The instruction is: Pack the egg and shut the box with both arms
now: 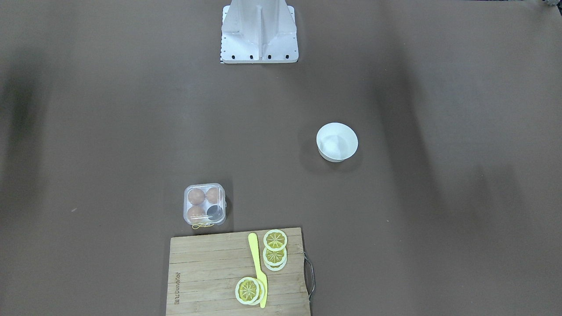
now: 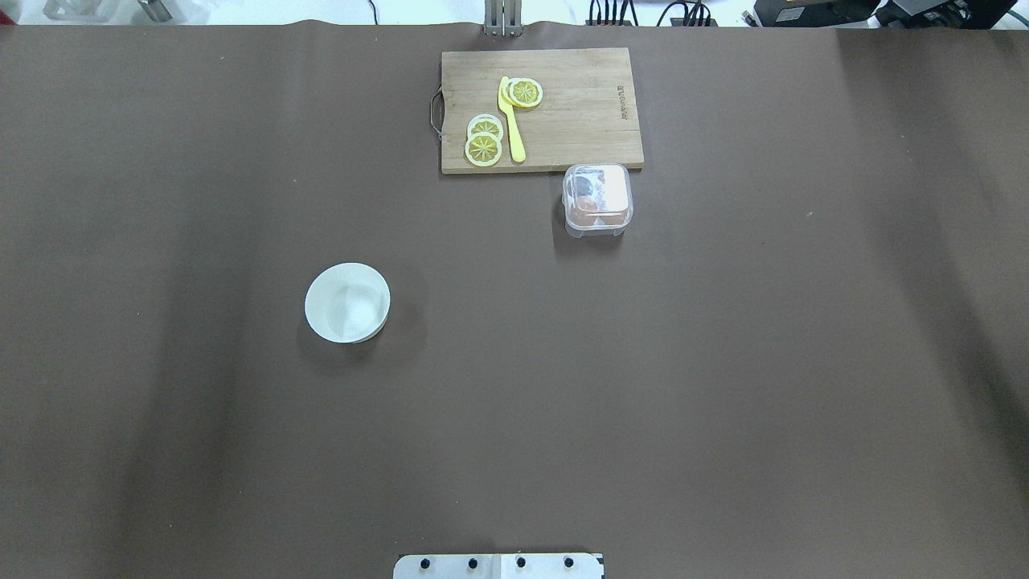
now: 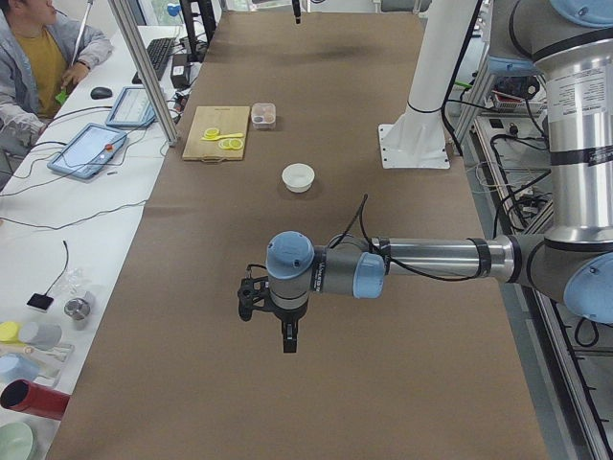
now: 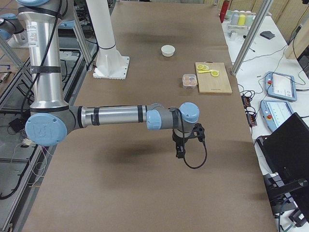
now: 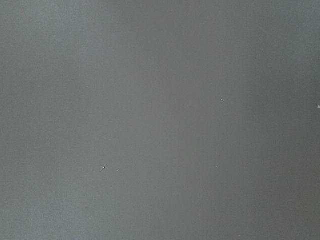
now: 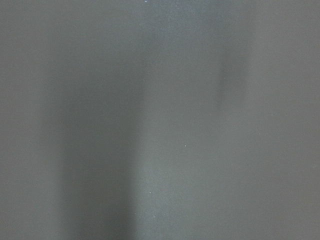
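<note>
The clear box (image 1: 204, 205) stands on the brown table beside the cutting board; it also shows in the overhead view (image 2: 597, 199). Its lid seems to lie down over the tray. Three brown eggs sit in its cups, one of them at the back left (image 1: 196, 195); the fourth cup (image 1: 214, 212) looks dark and empty. My left gripper (image 3: 289, 345) hangs over bare table, far from the box. My right gripper (image 4: 179, 153) hangs over bare table too. I cannot tell whether either is open or shut. Both wrist views show only table surface.
A white bowl (image 1: 337, 141) stands mid-table, apart from the box. A wooden cutting board (image 1: 206, 281) holds lemon slices (image 1: 275, 240) and a yellow knife (image 1: 258, 268). The white pedestal (image 1: 259, 33) is at the robot's side. A person (image 3: 38, 53) sits at a side desk.
</note>
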